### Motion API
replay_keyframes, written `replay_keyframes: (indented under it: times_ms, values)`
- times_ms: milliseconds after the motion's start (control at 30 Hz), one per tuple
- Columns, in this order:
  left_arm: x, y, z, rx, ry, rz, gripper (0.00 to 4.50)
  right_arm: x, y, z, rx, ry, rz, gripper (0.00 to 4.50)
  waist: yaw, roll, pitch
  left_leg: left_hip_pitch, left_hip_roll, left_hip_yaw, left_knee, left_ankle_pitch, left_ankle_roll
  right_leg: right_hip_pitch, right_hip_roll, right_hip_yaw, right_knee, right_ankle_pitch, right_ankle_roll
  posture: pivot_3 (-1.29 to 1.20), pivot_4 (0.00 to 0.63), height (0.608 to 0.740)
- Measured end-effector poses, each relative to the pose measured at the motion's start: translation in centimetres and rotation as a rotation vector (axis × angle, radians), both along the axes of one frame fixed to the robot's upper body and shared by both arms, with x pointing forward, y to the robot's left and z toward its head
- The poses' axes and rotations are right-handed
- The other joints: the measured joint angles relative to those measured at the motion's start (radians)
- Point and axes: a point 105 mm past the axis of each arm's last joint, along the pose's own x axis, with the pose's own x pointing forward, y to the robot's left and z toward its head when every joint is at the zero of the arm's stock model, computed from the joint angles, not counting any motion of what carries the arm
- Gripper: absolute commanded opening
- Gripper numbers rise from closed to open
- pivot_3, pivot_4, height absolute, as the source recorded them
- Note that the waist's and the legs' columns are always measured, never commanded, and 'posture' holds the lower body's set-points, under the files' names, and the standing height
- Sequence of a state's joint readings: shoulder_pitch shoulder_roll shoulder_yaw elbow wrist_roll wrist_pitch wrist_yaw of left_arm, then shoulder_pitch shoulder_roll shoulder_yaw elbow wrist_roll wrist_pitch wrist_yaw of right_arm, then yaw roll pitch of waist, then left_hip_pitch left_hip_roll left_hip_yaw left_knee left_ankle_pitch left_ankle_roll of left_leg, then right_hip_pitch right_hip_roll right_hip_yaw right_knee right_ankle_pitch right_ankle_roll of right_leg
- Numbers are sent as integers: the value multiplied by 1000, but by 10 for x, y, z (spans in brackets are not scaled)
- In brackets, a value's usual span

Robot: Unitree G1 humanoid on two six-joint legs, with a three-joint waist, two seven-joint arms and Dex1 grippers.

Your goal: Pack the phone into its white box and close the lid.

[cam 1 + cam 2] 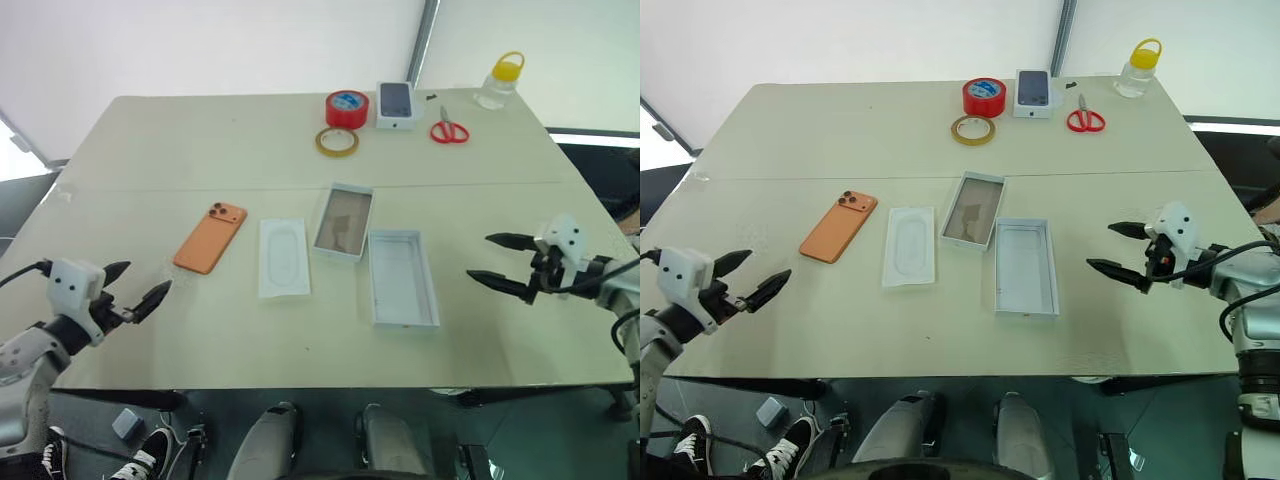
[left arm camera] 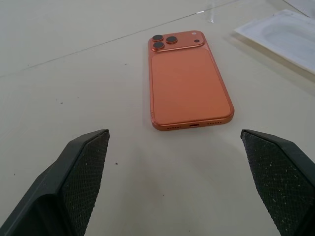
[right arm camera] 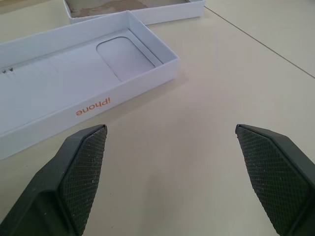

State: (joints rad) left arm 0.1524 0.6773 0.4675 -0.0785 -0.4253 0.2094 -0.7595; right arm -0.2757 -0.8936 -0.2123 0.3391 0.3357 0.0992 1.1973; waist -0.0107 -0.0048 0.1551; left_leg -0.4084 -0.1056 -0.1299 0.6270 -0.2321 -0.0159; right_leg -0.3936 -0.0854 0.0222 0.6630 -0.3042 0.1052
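The orange phone (image 1: 210,238) lies face down on the table, left of centre, camera patch at its far end. My left gripper (image 1: 135,285) hovers open just short of its near end, aimed at the phone (image 2: 188,81). The white box (image 1: 343,221) with its brownish floor sits open at the middle. The all-white lid (image 1: 402,277) lies open side up right beside the box, on its right and nearer to me. My right gripper (image 1: 500,262) stands open to the right of the lid (image 3: 74,73), with bare table between them.
A flat white card (image 1: 283,257) with an oval outline lies between phone and box. At the far edge stand red tape (image 1: 347,108), a yellowish tape ring (image 1: 337,141), a small box with a phone picture (image 1: 395,104), red scissors (image 1: 449,129) and a yellow-capped bottle (image 1: 500,80).
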Motion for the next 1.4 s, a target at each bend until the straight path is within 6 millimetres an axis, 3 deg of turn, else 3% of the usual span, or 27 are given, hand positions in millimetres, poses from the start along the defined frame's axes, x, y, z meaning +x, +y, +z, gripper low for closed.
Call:
replay_keyframes:
  times_ms: [567,900,1033,1167,1400]
  values:
    - [5,2,7,8,-21,15,4500,5,5,4,-10,-19,5,4366,-1,0,0,0,0,0,0,0,0,0,0,0,0,0,0,0,150,740]
    - [7,-13,12,-24,-2,-10,4500,10,21,9,-17,-35,44,4366,-1,0,0,0,0,0,0,0,0,0,0,0,0,0,0,0,150,740]
    - [10,-28,15,-80,20,-16,4500,13,34,19,-16,-68,80,4366,-1,0,0,0,0,0,0,0,0,0,0,0,0,0,0,0,150,740]
    - [21,-49,18,-130,48,-24,4500,14,63,28,-38,-102,186,4366,-2,0,0,0,0,0,0,0,0,0,0,0,0,0,0,0,150,740]
    - [39,-112,-6,-267,236,-108,4500,12,121,51,-26,-183,394,4366,0,-2,2,0,0,0,1,0,0,0,1,0,0,0,1,0,150,740]
